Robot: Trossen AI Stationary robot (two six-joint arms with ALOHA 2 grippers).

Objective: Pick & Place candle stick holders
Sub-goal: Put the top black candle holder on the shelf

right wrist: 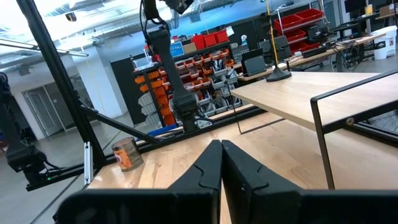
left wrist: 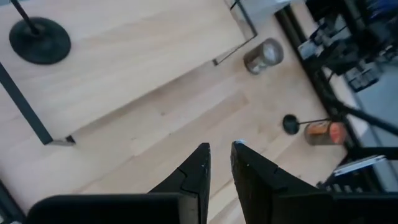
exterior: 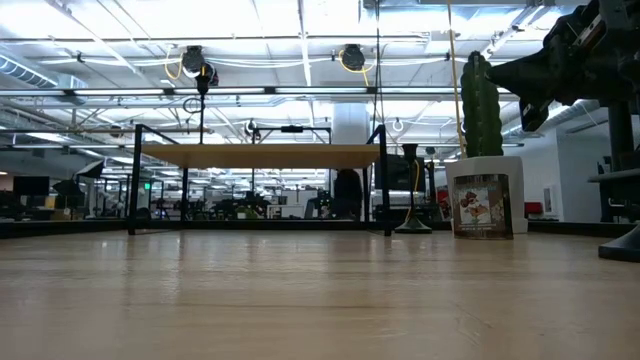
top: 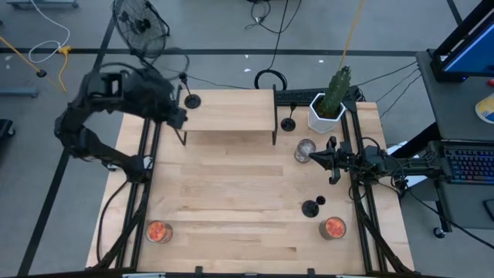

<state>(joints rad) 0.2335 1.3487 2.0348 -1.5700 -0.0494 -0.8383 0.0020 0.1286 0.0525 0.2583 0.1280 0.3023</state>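
Observation:
Three black candle stick holders show in the high view. One [top: 191, 100] stands on its disc base on the left far corner of a small wooden shelf [top: 229, 116]; it also shows in the left wrist view [left wrist: 38, 40]. One [top: 288, 123] stands on the table just right of the shelf. One [top: 310, 207] stands on the table at the near right. My left gripper [top: 179, 116] hangs above the shelf's left end, empty, its fingers [left wrist: 221, 155] a narrow gap apart. My right gripper [top: 312, 158] is shut and empty, beside a glass jar [top: 305, 150].
A cactus in a white pot [top: 328, 108] stands at the far right. Jars with orange contents stand at the near left [top: 158, 232] and near right [top: 333, 228]. The shelf's thin black legs [top: 275, 127] stand on the table. Bare wood lies in the table's middle.

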